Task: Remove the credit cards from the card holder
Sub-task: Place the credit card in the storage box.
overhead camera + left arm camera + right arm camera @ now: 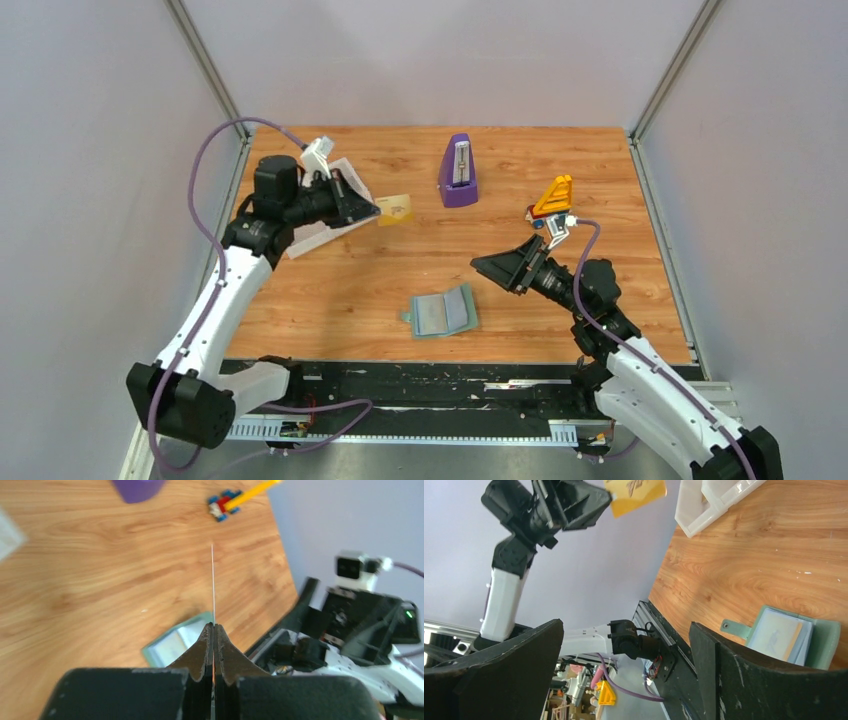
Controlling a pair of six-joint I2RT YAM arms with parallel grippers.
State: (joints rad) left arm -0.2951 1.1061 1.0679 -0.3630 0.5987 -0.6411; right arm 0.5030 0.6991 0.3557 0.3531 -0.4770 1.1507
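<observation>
The pale teal card holder lies open on the table near the front middle, with a light card showing in its pockets. It also shows in the right wrist view and the left wrist view. My left gripper is shut on the yellowish-gold credit card and holds it above the table at the left, next to the white tray. In the left wrist view the card shows edge-on; in the right wrist view it shows flat. My right gripper is open and empty, right of the holder. The dark card is not visible.
A white two-compartment tray sits under the left arm at the left. A purple metronome stands at the back middle. A yellow and red toy lies at the back right. Grey walls enclose the table.
</observation>
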